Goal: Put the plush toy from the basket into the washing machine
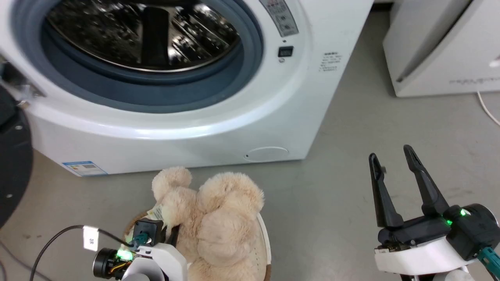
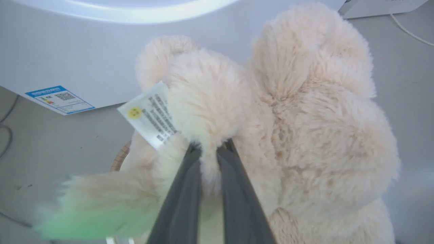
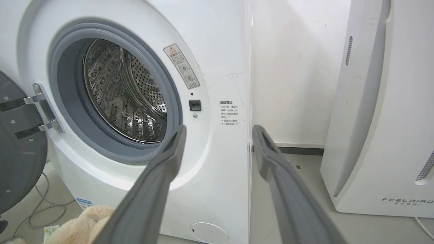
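left gripper (image 2: 211, 149) tips buried in plush toy (image 2: 305, 128), basket (image 1: 262, 239) mostly hidden

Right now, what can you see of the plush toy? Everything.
The plush toy is large, cream-beige and fluffy, built of rounded lumps, with a white printed tag bearing a yellow dot. It fills the basket and bulges over its rim, on the floor just in front of the washer. The left gripper is shut on a fold of its fur beside the tag.
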